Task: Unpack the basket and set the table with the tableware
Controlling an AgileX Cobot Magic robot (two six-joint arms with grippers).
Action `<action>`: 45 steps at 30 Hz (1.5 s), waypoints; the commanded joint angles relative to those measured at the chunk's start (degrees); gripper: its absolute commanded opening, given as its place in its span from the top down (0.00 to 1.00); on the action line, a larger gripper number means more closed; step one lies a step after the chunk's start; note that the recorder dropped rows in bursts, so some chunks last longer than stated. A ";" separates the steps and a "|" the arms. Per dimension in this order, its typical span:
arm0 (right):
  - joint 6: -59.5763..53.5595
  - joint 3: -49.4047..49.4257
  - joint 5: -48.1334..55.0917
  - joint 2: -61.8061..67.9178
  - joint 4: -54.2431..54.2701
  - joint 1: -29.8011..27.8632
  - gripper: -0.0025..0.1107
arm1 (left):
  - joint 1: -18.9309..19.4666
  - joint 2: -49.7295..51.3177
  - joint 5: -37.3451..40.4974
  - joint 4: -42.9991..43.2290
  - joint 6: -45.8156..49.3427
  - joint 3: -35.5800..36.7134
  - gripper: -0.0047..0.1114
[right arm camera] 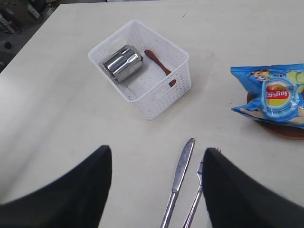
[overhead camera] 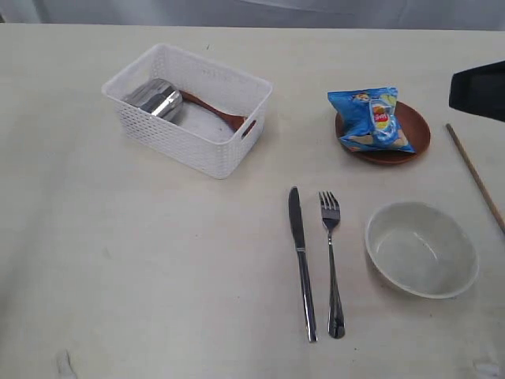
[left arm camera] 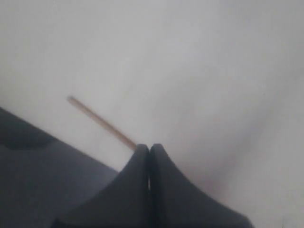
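The white basket stands on the table at the back left. In it lie a steel cup on its side and a brown wooden spoon. A knife and a fork lie side by side, with the pale bowl to their right. The brown plate carries a blue snack bag. One chopstick lies at the right edge. My right gripper hangs open and empty high above the table. My left gripper is shut, with a chopstick running behind its tips.
A dark piece of an arm juts in at the right edge of the exterior view, above the chopstick's far end. In the left wrist view a dark area borders the table's edge.
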 commanded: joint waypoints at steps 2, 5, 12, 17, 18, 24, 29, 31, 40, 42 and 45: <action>-1.59 -0.30 0.68 -0.30 1.34 0.84 0.50 | 1.01 -3.23 -0.08 3.18 -3.31 2.67 0.96; -2.40 -0.30 0.46 -0.30 1.59 1.83 0.50 | 1.01 -5.02 -0.08 12.26 -4.88 2.67 0.96; -3.04 -0.30 0.47 -0.30 2.06 4.27 0.50 | -3.45 -2.13 -0.08 15.96 31.30 3.01 0.96; -3.43 -0.30 0.63 -0.30 2.25 4.63 0.50 | -4.02 3.47 -0.08 15.06 52.32 3.01 0.96; -3.56 -0.30 0.75 -0.30 2.21 4.63 0.50 | -4.02 5.01 -0.08 15.19 58.28 3.01 0.96; -4.22 -0.30 1.08 -0.30 2.21 4.63 0.50 | -6.88 13.78 -0.08 14.55 81.39 7.00 0.96; -4.33 -0.30 1.08 -0.30 2.21 4.63 0.50 | -7.17 14.97 -0.08 13.32 84.54 6.95 0.96; -4.46 -0.30 1.08 -0.30 2.21 4.63 0.50 | -7.17 15.22 -0.08 11.92 84.82 6.95 0.96; -4.98 -0.30 1.69 -0.30 3.42 4.63 0.50 | -7.06 18.40 -0.08 14.29 78.62 6.86 0.96; -5.89 -0.30 1.73 -0.30 4.83 4.63 0.50 | -7.06 19.63 -0.08 19.86 71.44 6.98 0.96; -7.58 -0.30 1.95 -0.30 6.99 4.63 0.50 | -7.06 21.09 -0.08 22.84 67.91 7.51 0.96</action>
